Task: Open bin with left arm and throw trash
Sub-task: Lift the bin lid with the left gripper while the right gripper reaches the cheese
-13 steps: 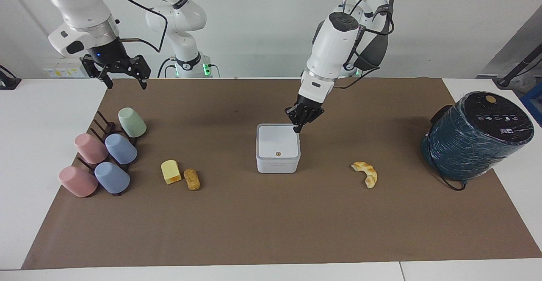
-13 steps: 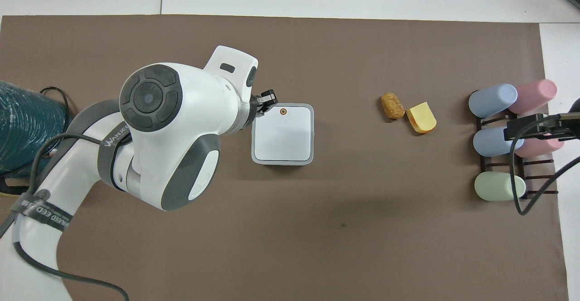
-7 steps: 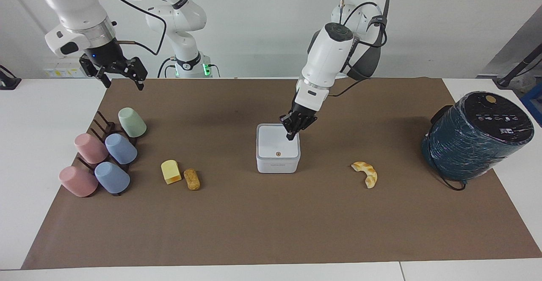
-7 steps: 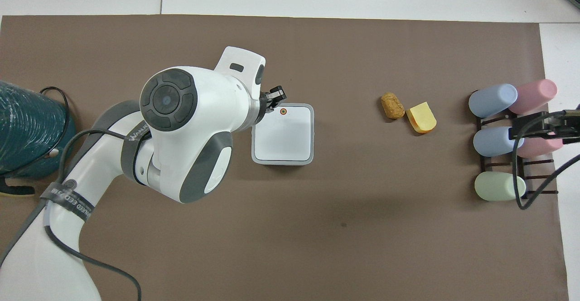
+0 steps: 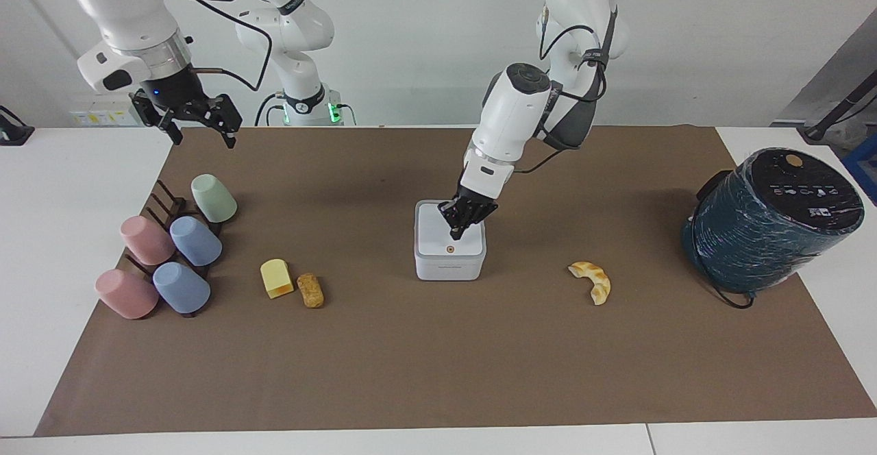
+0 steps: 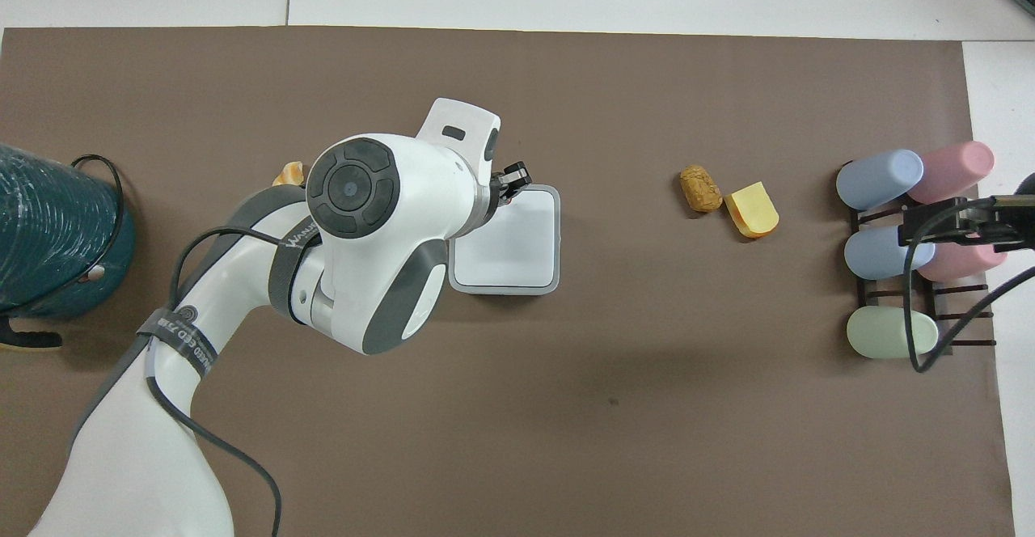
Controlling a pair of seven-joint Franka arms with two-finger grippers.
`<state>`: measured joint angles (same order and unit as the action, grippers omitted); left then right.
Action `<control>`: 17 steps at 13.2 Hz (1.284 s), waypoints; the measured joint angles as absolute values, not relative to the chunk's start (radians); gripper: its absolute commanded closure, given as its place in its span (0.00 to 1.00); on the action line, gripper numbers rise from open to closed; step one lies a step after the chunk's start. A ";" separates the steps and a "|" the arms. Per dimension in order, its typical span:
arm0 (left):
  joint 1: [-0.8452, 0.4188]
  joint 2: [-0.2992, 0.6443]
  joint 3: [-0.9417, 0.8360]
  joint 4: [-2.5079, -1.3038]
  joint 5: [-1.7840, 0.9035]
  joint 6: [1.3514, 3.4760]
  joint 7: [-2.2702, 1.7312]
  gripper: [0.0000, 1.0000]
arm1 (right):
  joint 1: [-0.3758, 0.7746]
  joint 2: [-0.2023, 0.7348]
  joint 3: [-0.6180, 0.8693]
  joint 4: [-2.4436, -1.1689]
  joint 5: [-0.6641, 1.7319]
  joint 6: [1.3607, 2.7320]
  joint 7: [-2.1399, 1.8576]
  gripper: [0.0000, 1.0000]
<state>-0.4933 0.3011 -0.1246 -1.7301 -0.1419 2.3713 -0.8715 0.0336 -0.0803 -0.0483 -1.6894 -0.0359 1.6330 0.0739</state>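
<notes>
The white bin (image 5: 449, 263) stands mid-mat with its lid down; it also shows in the overhead view (image 6: 517, 254). My left gripper (image 5: 453, 234) is shut, tip down on or just above the lid, next to the orange dot (image 5: 450, 248). In the overhead view the left gripper (image 6: 513, 183) covers the dot. The yellow cheese block (image 5: 276, 278) and brown bread lump (image 5: 310, 290) lie side by side toward the right arm's end. The croissant (image 5: 591, 281) lies toward the left arm's end. My right gripper (image 5: 199, 128) is open and empty, raised over the cup rack.
Several pastel cups (image 5: 171, 253) lie on a dark rack at the right arm's end. A big dark teal cylinder (image 5: 771, 218) with a cable stands at the left arm's end. The brown mat (image 5: 438, 359) covers the table.
My left gripper has moved from the bin's robot-side corner across the lid to the orange dot and come lower. The right gripper stayed in place. The lid is still down.
</notes>
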 measured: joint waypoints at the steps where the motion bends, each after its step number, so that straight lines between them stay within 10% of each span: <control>1: -0.498 0.304 -0.125 -1.738 -0.142 2.384 -0.874 1.00 | 0.039 -0.075 -0.046 -1.699 -0.036 1.672 0.074 0.00; 12: -0.521 0.316 -0.124 -1.788 -0.142 2.422 -0.880 1.00 | 0.096 0.301 -0.042 -1.864 -0.032 2.275 -0.239 0.00; 17: -0.522 0.313 -0.123 -1.801 -0.142 2.442 -0.880 1.00 | 0.079 0.375 -0.046 -1.889 0.099 2.335 -0.525 0.00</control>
<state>-0.5218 0.3128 -0.1233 -1.8011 -0.1420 2.4418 -0.8803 0.0790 0.3750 -0.0457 -1.8890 0.0995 2.3351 -0.5255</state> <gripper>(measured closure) 0.991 0.000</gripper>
